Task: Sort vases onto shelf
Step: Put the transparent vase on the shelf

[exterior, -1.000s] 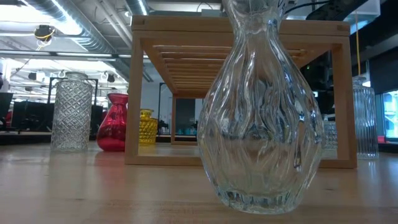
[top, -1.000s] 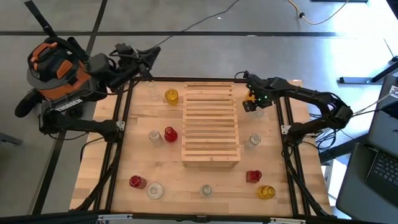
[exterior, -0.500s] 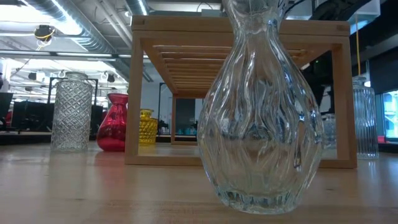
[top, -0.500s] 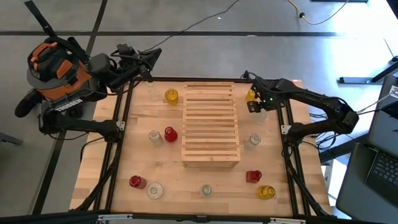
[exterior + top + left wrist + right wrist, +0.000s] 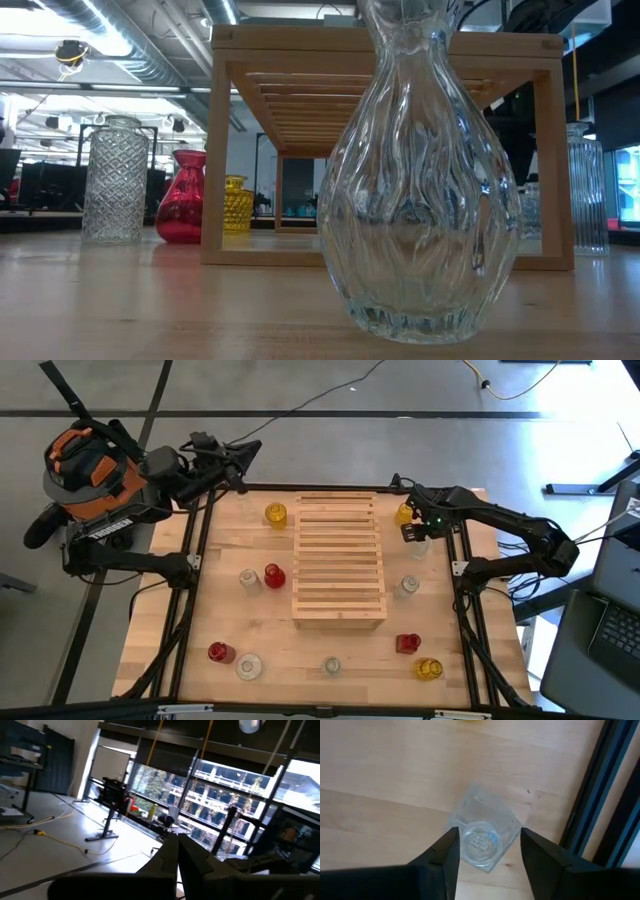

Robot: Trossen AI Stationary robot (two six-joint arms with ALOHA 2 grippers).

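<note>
No words can be read anywhere, and the right gripper (image 5: 486,851) hangs partly open, holding nothing, straight above a clear vase (image 5: 482,839) standing right of the shelf (image 5: 339,560).

Around my plywood worktop (image 5: 230,615) lies a grey concrete floor (image 5: 330,450) crossed by dark seams, with an orange and black shop vacuum (image 5: 88,468) on the left and a yellow cable (image 5: 520,388) trailing at the far right. Level across the worktop I see bright ceiling lights (image 5: 30,48) and silver ducts (image 5: 110,35). Beyond, tall dark-framed windows (image 5: 220,785) show daylight and another building.
</note>
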